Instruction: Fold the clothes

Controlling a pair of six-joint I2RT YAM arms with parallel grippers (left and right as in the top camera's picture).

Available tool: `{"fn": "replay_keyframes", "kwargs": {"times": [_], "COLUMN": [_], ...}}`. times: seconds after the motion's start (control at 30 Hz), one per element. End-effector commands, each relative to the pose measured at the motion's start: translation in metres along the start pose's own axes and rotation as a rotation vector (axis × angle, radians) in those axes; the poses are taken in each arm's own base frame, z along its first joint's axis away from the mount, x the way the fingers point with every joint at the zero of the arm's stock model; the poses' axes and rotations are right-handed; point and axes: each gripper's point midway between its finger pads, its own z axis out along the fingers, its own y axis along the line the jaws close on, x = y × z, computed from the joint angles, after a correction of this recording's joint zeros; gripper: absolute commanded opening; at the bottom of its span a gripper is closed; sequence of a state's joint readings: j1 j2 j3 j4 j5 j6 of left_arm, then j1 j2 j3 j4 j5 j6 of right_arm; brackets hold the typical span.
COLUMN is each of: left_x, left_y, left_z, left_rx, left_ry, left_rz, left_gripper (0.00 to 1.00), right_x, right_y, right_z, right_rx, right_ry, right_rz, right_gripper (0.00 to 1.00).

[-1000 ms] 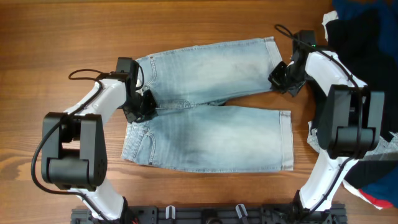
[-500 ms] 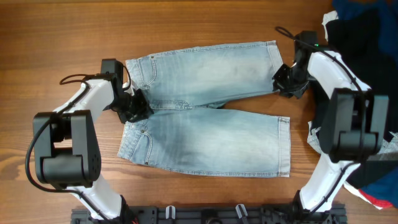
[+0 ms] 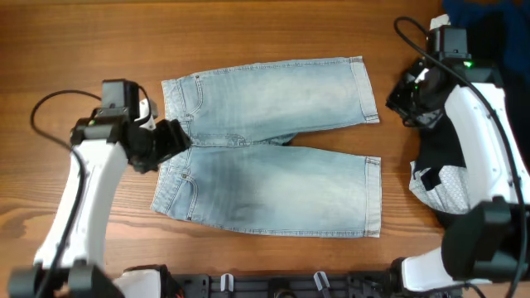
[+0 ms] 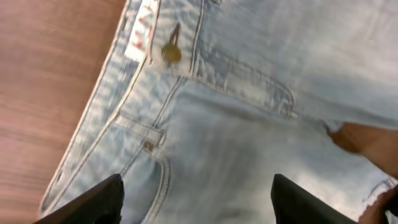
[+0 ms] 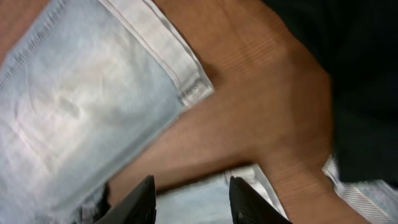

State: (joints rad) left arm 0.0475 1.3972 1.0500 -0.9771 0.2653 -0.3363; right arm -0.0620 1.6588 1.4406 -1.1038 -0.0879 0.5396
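Your left gripper [image 3: 170, 139] hangs with its 2 fingers [image 4: 93, 202] spread wide and nothing between them, right above the waistband end of the jeans [image 3: 265, 149]. They lie flat on the table [image 3: 273, 29], both legs reaching away from it toward your right gripper [image 3: 403, 95]. That one is parted too, gripping nothing, just beyond the hem [image 5: 168, 53] of 1 leg, with the black garment [image 5: 360, 74] on its other side.

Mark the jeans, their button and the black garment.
jeans [image 3: 273, 186], overhead view, middle of the near leg.
button [image 4: 171, 54], left wrist view, centre of the brass disc.
black garment [image 5: 354, 74], right wrist view, dark cloth at upper right.
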Motion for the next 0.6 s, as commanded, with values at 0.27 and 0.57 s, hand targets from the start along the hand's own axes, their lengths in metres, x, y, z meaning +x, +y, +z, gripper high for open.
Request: {"fn": "replay_keyframes", "kwargs": {"times": [0.27, 0.57], "left_x": [0.066, 0.099], "left_y": [0.04, 0.079], "left_z": [-0.001, 0.022], "left_rx": [-0.166, -0.315], "left_ry": [0.188, 0.179], "left_rz": [-0.209, -0.464], "left_gripper": [0.76, 0.78], "right_x": [0.087, 0.128], "right_y": [-0.037, -0.056], "right_z": [-0.015, -0.017], "right_rx": [-0.051, -0.084], "right_ry": [0.045, 0.009], "right_rz": [-0.011, 0.015], "right_gripper": [0.38, 0.38]}}
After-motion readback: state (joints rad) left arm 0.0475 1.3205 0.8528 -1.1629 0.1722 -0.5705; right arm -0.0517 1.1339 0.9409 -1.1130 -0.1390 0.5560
